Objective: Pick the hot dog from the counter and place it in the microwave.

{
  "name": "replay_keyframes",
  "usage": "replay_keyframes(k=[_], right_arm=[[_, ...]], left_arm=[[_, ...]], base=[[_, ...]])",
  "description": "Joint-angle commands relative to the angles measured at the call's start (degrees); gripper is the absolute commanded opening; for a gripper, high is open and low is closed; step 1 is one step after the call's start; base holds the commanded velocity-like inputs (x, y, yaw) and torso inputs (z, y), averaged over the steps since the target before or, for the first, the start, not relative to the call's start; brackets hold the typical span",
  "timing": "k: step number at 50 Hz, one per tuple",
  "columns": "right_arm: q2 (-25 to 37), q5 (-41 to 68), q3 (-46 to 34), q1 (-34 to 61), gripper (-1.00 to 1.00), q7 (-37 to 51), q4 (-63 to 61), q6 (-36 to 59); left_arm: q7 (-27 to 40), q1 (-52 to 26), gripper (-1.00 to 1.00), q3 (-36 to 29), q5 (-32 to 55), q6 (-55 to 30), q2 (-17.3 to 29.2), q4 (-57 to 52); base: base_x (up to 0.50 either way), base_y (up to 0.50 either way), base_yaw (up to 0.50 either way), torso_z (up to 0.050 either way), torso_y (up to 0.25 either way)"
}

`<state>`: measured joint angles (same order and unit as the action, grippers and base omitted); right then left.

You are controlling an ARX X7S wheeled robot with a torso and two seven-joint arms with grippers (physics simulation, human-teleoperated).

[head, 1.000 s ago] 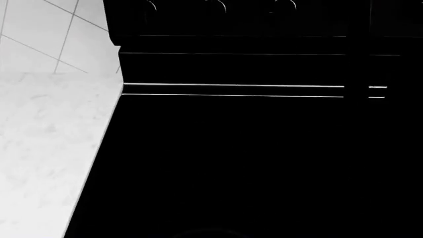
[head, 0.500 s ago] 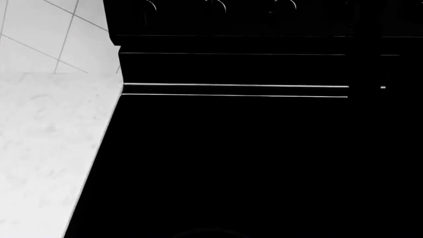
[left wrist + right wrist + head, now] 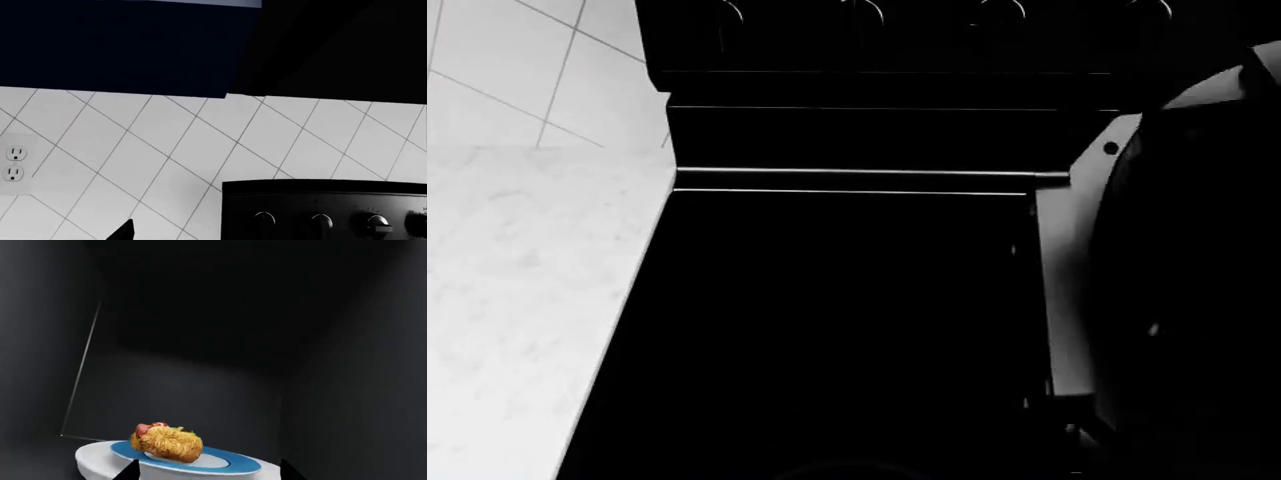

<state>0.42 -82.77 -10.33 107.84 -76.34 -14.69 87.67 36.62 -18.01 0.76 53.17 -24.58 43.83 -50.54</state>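
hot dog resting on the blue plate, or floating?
Touching. The right wrist view shows the hot dog lying on the blue plate, its bun meeting the plate surface with no gap visible beneath it, inside a dark enclosure.

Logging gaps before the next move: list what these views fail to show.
- Both grippers: wrist views catch only dark tips at the frame edge; open or shut unknown.
- hot dog on the blue plate: contact with any finger cut off by the right wrist view's edge.
- Head view: a dark arm part hides the stove behind it.
- Enclosure walls: too dark for detail.
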Motion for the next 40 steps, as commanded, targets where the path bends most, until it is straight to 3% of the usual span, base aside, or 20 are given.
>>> replay_keyframes(k=[1,18,40], right_arm=[[-0.41,-18.07,-0.24,-12.84,1.00,-13.65,-14.81,1.43],[-0.42,-23.95,0.37,-31.33,1.00,-13.65,-29.62,0.66],[-0.42,-21.93,3.27,-46.86,1.00,-13.65,-35.35,2.33]], left_arm=[[-0.65,0.42,1.00,-0.09,0.14,0.23,0.33,0.48],[-0.72,1.57,1.00,-0.28,0.69,0.33,0.61,0.09],[-0.37,2.22,1.00,-0.90,1.02,0.36,0.50,-0.27]], base=[[0.00,0.00,0.00,0.000,0.000],[0.00,0.00,0.00,0.000,0.000],[0.00,0.00,0.00,0.000,0.000]])
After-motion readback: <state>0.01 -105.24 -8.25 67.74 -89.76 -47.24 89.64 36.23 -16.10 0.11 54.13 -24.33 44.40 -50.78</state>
